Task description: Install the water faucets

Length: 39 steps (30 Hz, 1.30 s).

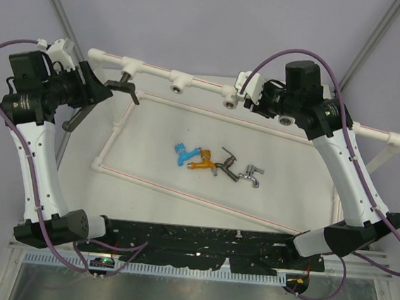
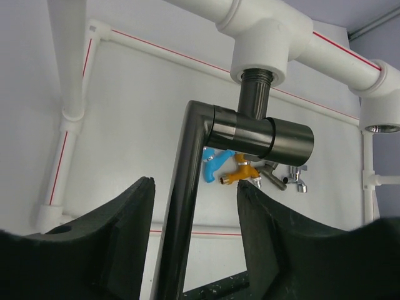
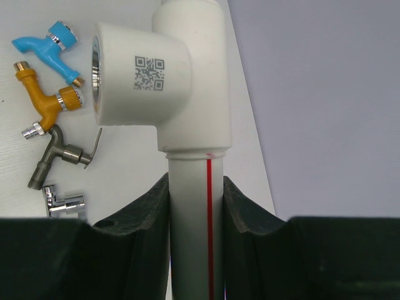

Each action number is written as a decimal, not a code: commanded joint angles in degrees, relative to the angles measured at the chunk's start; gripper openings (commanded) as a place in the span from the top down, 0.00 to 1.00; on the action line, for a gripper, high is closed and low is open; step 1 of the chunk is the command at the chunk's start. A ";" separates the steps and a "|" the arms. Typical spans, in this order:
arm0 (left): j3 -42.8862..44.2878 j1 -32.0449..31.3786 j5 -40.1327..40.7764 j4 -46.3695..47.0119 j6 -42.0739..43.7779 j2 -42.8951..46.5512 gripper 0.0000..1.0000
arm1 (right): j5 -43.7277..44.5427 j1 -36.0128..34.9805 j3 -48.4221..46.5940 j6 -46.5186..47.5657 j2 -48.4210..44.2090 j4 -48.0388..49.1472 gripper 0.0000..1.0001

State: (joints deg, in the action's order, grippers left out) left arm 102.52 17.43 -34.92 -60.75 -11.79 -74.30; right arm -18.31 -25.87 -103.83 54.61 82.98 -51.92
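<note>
Right tool [image 3: 197, 187] clamps pipe [image 3: 187, 231]; left tool [image 2: 194, 187] apart, straddling dark-grey faucet [image 2: 259, 134] in socket [image 2: 259, 53].

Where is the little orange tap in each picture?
Top view: the orange tap lies mid-table, inside the white pipe frame.
Left wrist view: the orange tap is mid-picture, just under the big dark faucet.
Right wrist view: the orange tap is upper left, left of the white socket.
Shared landmark: the blue tap lies right beside it in all three.
</note>
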 commanded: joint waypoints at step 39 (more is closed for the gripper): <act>-18.59 -45.47 23.33 23.31 35.18 17.18 0.65 | -8.94 -1.91 0.91 -2.93 4.03 -0.02 0.95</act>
State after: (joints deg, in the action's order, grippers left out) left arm 83.05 -23.64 9.91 -37.08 29.17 -55.20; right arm -18.85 -25.87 -104.01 54.78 83.20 -52.23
